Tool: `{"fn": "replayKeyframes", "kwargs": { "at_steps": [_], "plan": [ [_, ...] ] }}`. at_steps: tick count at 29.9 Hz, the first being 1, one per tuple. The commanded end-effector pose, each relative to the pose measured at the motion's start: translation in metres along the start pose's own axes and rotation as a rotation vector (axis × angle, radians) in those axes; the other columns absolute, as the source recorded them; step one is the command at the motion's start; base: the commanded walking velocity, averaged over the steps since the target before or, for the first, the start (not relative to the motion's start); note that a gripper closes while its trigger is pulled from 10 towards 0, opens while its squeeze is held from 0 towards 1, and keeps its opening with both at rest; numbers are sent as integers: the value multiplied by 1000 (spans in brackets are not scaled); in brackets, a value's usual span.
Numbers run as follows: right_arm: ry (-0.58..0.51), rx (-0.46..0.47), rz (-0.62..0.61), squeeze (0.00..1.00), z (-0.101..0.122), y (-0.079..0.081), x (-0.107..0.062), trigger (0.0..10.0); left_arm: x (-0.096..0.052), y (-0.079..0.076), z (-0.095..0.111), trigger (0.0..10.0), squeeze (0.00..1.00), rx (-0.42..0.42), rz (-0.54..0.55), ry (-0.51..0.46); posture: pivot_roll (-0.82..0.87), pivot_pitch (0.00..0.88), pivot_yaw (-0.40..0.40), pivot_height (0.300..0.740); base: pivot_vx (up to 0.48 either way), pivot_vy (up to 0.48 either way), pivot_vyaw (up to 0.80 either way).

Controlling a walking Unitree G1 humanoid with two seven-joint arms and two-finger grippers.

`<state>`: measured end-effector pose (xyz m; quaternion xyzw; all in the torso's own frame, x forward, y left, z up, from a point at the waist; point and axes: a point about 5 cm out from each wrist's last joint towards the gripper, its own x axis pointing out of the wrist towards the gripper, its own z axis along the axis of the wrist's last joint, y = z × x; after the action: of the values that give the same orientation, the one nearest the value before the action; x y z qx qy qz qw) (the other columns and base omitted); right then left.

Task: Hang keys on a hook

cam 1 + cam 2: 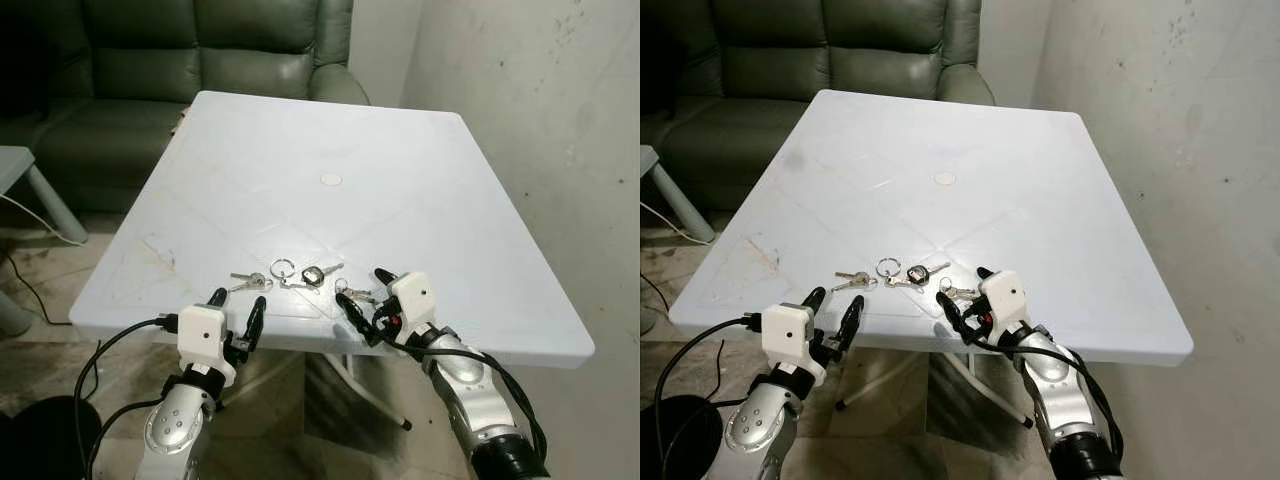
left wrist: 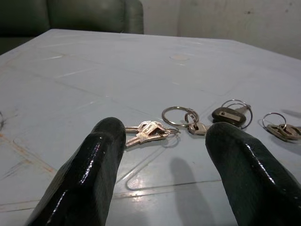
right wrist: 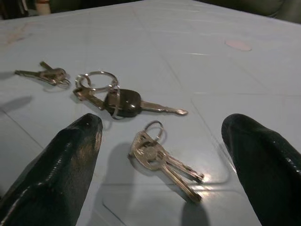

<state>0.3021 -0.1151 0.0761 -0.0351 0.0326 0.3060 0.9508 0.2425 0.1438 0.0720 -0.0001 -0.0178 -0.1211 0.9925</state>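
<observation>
Near edge of white table (image 1: 430, 180), left to right. Left gripper (image 1: 238, 313), fingers spread, empty, just short of small silver keys (image 1: 246, 281). Black-headed key (image 1: 318, 273) with loose ring (image 1: 283, 268), blade pointing away to the right. Paired keys (image 3: 162, 162) between parted fingers of right gripper (image 1: 367, 301); partly hidden from the head views.

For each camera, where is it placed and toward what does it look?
Left and right eye views: on the head, looking down at the white plastic table; both silver arms show.
Left wrist view: along open jaws toward the silver keys.
Right wrist view: along open jaws toward the paired keys.
Both wrist views share the black-headed key.
</observation>
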Motion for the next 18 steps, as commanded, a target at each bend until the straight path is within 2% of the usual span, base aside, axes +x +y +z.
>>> {"fn": "replayKeyframes", "kwargs": {
  "at_steps": [1,7,17,18],
  "plan": [
    [-8,8,17,0,10,1,4,10000,0,-4,4,10000,0,24,-35,-15,-54,17,-61,740,0,0,0],
    [49,52,-52,0,22,2,14,10000,0,-9,6,10000,0,33,-63,-18,-54,12,-60,740,0,0,0],
    [95,104,-109,0,34,4,19,10000,0,-11,6,10000,0,36,-71,-14,-54,11,-62,740,0,0,0],
    [123,105,-149,0,34,5,23,10000,0,-10,7,10000,0,37,-67,-14,-47,15,-68,740,0,0,0]
  ]
}}
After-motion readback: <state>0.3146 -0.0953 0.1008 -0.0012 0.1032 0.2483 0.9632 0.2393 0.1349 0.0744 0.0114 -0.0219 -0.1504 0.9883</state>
